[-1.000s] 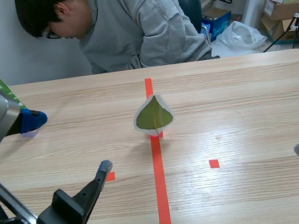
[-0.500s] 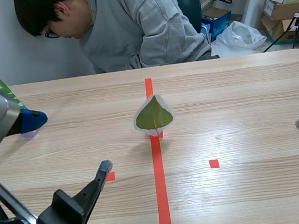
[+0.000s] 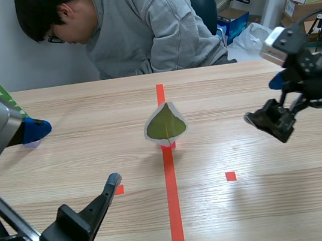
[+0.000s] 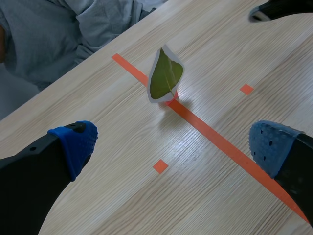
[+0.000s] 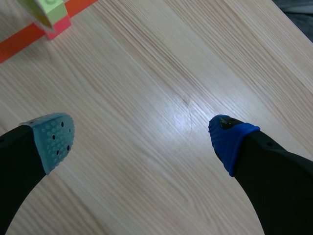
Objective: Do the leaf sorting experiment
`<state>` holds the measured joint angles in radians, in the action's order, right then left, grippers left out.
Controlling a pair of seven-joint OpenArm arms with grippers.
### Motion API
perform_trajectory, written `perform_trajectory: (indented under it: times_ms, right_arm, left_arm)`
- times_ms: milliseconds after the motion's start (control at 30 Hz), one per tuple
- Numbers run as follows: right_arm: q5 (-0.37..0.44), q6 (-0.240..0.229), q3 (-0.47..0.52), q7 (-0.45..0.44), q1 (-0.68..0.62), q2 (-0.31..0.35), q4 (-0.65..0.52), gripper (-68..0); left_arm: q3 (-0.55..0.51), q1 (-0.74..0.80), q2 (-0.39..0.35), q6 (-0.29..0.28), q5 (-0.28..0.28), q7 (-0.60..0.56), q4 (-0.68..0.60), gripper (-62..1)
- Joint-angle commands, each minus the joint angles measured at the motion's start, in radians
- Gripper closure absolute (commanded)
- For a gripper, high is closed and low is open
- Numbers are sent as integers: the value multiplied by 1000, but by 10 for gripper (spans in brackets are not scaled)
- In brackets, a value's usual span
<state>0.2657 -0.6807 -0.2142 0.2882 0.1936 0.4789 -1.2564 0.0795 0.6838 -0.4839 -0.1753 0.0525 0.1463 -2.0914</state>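
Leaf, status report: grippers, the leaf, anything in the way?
Left gripper open, raised, short of the leaf. Right gripper open, above the table to its side. Leaf upright on the tape line, untouched. Nothing seen in the way.

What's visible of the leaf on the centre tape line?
The leaf is green, pointed at the top, with a central vein, in a white-edged cutout that looks laminated. It stands upright on a small red base set on the orange-red tape line. Nothing else touches it.
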Motion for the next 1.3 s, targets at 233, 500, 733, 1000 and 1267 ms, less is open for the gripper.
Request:
perform_trajectory:
  times_ms: [233, 500, 733, 1000, 1267]
  right_arm:
    - [-87, -21, -207, -61, 277, -168, 225, -562]
    - [-118, -20, -320, -89, 367, -283, 365, -562]
    - [-154, -16, -325, -142, 369, -343, 459, -530]
    - [-158, -16, -325, -183, 368, -343, 472, -373]
    - [-158, -16, -325, -191, 366, -343, 472, -198]
  left_arm:
    - [-46, -3, 74, 5, 6, -13, -4, -623]
    - [-48, -3, 73, 5, 6, -13, -4, -623]
    - [-48, -3, 73, 5, 6, -14, -4, -623]
    - [-48, -3, 73, 5, 6, -14, -4, -623]
    - [-48, -3, 73, 5, 6, -14, -4, -623]
